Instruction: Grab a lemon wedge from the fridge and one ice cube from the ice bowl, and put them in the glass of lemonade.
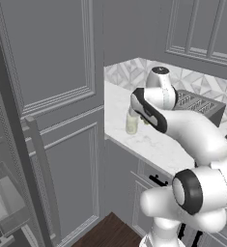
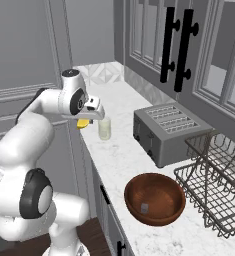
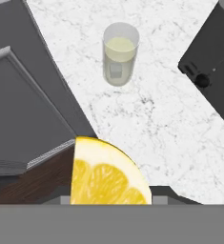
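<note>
Right base view has the white marble tabletop (image 2: 120, 150) running away along the wall, with the toaster (image 2: 168, 131) mid-way, the ice bowl (image 2: 154, 198) near its front edge holding one ice cube (image 2: 144, 207), and the glass of lemonade (image 2: 104, 128) toward its far left edge. The gripper (image 2: 84, 122) hangs just left of the glass, jaws clenched on the lemon wedge (image 2: 82, 123). Hand view puts the wedge (image 3: 106, 175) over the tabletop's edge, the glass (image 3: 119, 54) ahead, something pale already sunk in it. Judged step: carrying the wedge to the glass. Next: centre it above the rim, then release
</note>
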Tool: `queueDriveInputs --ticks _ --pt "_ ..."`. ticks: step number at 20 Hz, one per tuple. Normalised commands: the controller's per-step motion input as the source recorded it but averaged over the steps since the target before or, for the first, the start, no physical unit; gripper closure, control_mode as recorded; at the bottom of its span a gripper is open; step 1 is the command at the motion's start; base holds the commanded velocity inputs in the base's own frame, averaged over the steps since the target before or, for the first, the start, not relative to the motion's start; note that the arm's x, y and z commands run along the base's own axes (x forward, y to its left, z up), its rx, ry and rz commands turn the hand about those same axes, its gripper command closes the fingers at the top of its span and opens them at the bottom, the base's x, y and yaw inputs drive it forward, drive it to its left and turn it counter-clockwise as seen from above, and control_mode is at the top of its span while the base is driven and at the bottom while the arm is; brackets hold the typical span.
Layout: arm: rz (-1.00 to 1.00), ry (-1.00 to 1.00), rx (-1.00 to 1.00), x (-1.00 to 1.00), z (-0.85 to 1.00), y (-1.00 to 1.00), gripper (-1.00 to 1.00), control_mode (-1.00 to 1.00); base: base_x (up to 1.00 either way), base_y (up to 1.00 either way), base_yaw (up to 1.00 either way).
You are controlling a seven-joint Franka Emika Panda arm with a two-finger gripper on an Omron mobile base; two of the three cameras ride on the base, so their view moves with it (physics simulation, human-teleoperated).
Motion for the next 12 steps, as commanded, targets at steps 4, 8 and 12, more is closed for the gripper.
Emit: queueDriveInputs --ticks 4,8,12 --pt "0.00 -0.01 0.01 0.82 -0.27 -0.05 1.00 -1.00 0.00 0.00 0.00" --pt "0.00 0.00 0.02 0.65 -0.18 -0.06 1.00 -1.00 0.00 0.00 0.00" --pt "0.00 0.06 0.00 0.25 -0.07 -0.01 1.00 -1.00 0.00 0.00 0.00"
